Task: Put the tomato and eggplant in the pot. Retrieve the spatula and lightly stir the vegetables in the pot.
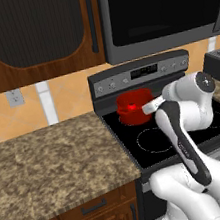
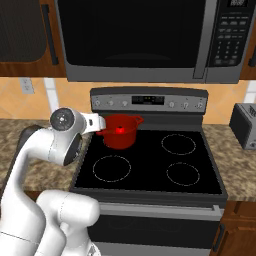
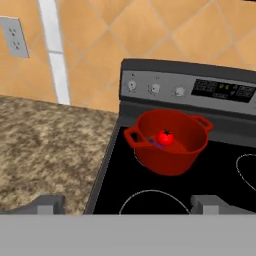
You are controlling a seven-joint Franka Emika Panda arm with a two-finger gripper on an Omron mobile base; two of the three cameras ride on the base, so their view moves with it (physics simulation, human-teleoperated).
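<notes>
The red pot (image 3: pixel 172 152) stands on the stove's back left burner, also in the left base view (image 1: pixel 134 109) and the right base view (image 2: pixel 120 132). Inside it lies the small red tomato (image 3: pixel 165 137), with a bit of purple eggplant (image 3: pixel 154 143) beside it. My gripper (image 3: pixel 127 204) is open, its fingertips (image 3: pixel 50 204) wide apart with nothing between them. It hovers short of the pot on the near left side, pointing at it, a little above the stove's left edge (image 1: pixel 147 108) (image 2: pixel 101 122). The spatula is out of view.
The black stovetop (image 2: pixel 150 162) has three bare burners. A speckled counter (image 1: pixel 54 157) runs to its left, with a wall outlet (image 3: pixel 14 37) above. A toaster (image 2: pixel 245 125) stands on the right counter. A microwave (image 2: pixel 140 40) hangs over the stove.
</notes>
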